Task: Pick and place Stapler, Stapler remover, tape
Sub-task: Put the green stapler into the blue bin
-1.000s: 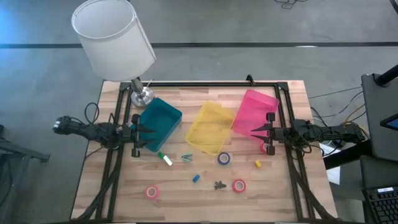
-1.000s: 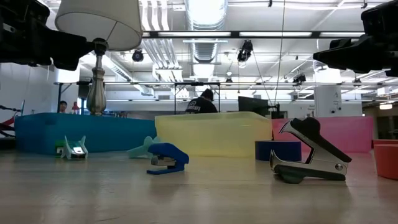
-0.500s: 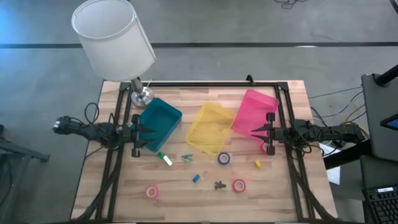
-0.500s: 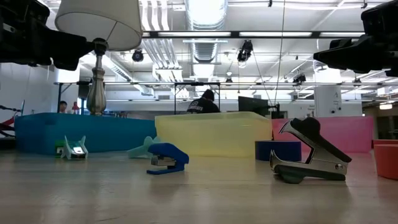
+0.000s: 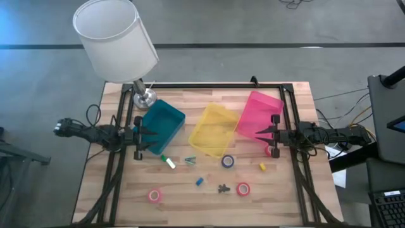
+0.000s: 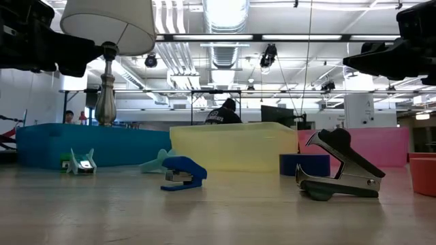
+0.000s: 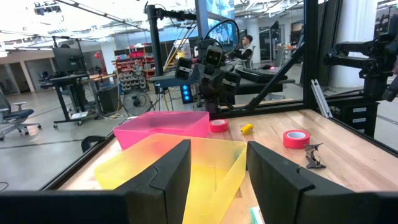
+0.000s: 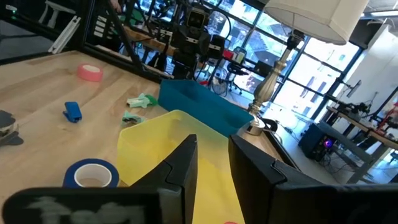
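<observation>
A: Which way does the small blue plastic stapler (image 5: 199, 182) point?

B: In the high view it sits lower centre of the frame, long axis running diagonally from lower left to upper right. In the low view it stands upright left of centre, rounded blue body uppermost, metal base showing underneath.

A: And the dark metal claw-type staple remover (image 5: 223, 188)?

B: Just right of the stapler in the high view, beside the red tape roll (image 5: 243, 189). The low view shows it large at centre right, jaws gaping toward the left, long axis roughly level.

A: The other tapes?

B: 4 flat rings in all. The blue-purple tape roll (image 5: 228, 161) lies flat just below the translucent yellow plastic bin (image 5: 214, 130); the pink tape roll (image 5: 154, 195) sits lower left of the frame, well apart from the rest.

A: Other bins?

B: A teal plastic bin (image 5: 163, 125) left of the yellow one and a pink plastic bin (image 5: 259, 114) to its right, all tilted on the wooden slatted table (image 5: 190, 196).

A: The arms?

B: The left gripper (image 5: 149, 133) hangs at the left edge of the table beside the teal bin, fingers spread, holding nothing. The right gripper (image 5: 261, 134) hangs at the right edge by the pink bin, fingers likewise parted and empty.

A: Any change from 1 second ago?

B: None that I can see; everything lies as it did.
</observation>
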Tool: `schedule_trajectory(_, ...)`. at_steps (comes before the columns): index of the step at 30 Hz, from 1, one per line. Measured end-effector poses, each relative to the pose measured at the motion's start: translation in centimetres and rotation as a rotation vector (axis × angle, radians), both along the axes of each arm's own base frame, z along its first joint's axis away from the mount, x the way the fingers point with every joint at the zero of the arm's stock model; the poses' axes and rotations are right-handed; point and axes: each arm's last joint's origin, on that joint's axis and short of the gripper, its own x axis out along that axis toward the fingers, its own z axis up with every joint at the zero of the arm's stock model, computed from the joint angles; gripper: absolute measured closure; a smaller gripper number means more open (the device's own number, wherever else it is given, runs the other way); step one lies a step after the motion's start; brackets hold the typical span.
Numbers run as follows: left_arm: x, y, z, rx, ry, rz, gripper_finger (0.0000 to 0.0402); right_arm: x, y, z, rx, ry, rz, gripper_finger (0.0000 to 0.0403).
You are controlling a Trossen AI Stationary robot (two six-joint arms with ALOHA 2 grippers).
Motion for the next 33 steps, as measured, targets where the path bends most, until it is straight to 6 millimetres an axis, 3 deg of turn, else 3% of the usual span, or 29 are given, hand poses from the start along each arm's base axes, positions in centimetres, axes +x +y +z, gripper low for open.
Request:
schedule_trajectory(7,0.0,-0.2,0.0,-0.12,0.006,-0.075,0.0241,0.0,0.0,0.0,0.033,0.0,-0.001,0.0324)
schedule_trajectory(16,0.0,-0.2,0.0,-0.128,0.006,-0.074,0.0241,0.0,0.0,0.0,0.015,-0.002,0.0,0.0335)
schedule_trajectory(26,0.0,-0.2,0.0,-0.129,0.005,-0.073,0.0241,-0.1,0.0,1.6,-0.301,-0.154,-0.021,0.0326)
schedule_trajectory(29,0.0,-0.2,0.0,-0.129,0.005,-0.072,0.0241,-0.2,0.0,1.9,-0.278,-0.194,-0.025,0.033)
schedule_trajectory(33,0.0,-0.2,0.0,-0.129,0.004,-0.072,0.0241,-0.1,0.0,1.9,-0.092,-0.2,-0.008,0.0336)
